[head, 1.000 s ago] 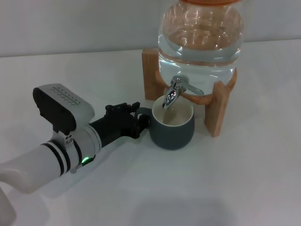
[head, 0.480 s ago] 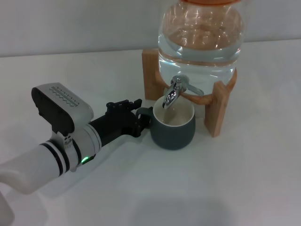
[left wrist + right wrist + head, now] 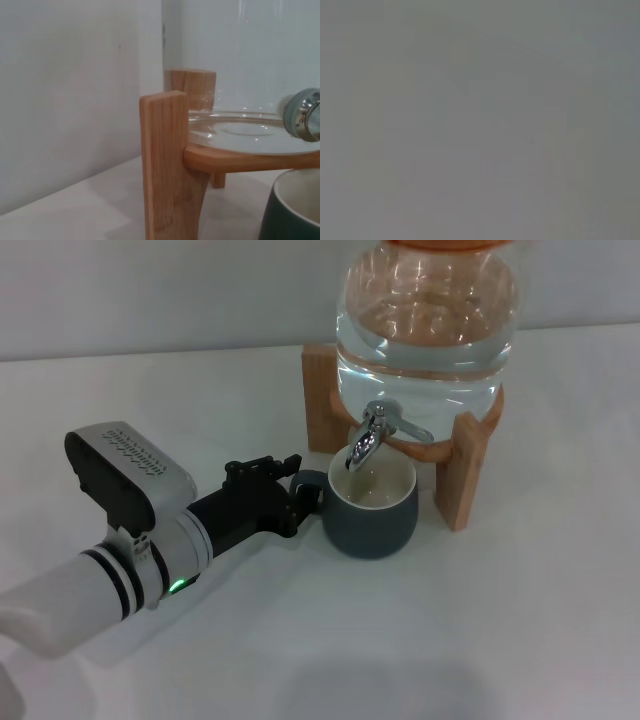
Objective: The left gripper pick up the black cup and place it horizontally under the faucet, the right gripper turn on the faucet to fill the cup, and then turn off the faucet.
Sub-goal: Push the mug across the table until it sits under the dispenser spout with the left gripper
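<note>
- The left gripper [image 3: 300, 490] sits low on the table [image 3: 480, 630], jaws at the cup handle. Can't tell if it's pinching or spread.
- The black cup [image 3: 372, 508] stands upright, right under the faucet [image 3: 368, 436]. So placing looks done.
- Cup looks empty; faucet isn't running.
- Right gripper isn't in sight. Left to do: turn on, fill, turn off.

Left hand [image 3: 300, 490] low, extended forward-right, fingers parted.

White tabletop [image 3: 480, 640], pale grey wall [image 3: 150, 290] behind, seemingly soft even light
</note>
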Robot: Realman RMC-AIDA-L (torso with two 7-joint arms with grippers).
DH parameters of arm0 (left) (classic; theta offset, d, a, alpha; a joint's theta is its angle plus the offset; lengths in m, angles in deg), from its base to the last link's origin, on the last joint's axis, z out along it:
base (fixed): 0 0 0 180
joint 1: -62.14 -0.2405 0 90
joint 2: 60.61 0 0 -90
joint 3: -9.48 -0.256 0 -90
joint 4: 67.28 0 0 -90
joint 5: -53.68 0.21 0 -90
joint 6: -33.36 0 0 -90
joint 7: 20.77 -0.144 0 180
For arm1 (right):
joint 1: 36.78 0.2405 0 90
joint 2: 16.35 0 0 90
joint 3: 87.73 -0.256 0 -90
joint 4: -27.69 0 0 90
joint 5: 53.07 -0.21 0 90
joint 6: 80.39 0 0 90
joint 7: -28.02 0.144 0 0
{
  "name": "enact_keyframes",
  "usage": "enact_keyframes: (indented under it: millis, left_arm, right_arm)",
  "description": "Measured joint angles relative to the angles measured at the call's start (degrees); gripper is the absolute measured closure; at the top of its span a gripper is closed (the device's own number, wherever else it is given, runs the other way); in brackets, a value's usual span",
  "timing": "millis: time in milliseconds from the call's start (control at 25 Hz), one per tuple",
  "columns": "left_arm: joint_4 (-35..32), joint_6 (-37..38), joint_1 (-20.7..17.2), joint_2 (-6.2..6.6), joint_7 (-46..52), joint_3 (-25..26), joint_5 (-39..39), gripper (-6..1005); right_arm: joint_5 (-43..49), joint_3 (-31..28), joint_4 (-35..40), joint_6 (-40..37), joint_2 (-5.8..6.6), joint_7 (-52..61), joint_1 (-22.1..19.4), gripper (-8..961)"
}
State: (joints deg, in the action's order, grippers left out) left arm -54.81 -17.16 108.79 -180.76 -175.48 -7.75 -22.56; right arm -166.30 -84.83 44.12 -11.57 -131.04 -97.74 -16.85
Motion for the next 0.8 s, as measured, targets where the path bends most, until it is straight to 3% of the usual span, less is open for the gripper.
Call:
enact_keyframes:
  millis: [800]
  left_arm:
    - [-0.1, -1.2, -0.7, 0.07, 0.0, 0.1, 2.4, 628]
  right_arm:
    - [0.0, 0.0, 0.0, -1.2, 0.09, 0.0, 0.1, 112]
